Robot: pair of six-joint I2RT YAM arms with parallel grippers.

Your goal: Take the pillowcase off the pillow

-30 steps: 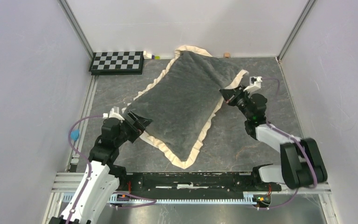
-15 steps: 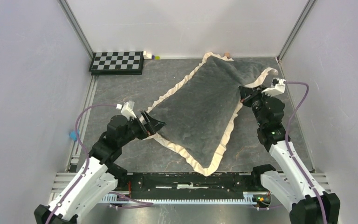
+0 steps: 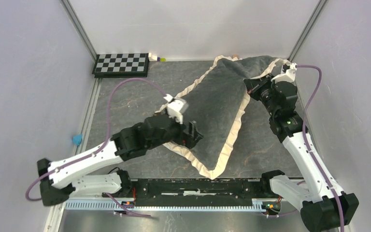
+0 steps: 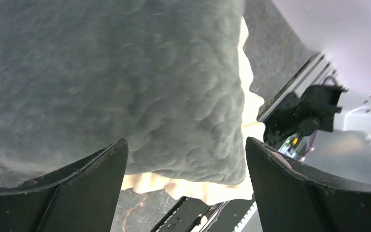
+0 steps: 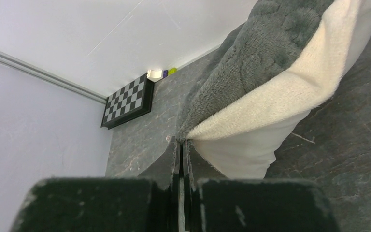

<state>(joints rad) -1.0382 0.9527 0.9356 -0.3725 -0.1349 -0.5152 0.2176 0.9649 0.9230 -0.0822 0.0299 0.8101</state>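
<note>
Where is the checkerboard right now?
In the top view, the checkerboard lies flat in the far left corner of the table, apart from the pillowcase to its right.

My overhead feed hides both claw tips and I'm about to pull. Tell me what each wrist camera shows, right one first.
Observer: On the right wrist view, the right claw is shut, its tips pinching the pillowcase at the cream edge.
Operator: Now the left.
Observer: On the left wrist view, the left claw is wide open. The grey quilted face fills its gap and nothing is pinched.
Operator: Report the underside of the lifted corner.
Observer: The right wrist view shows a smooth white panel hanging under that cream edge. I can't tell what it is.
</note>
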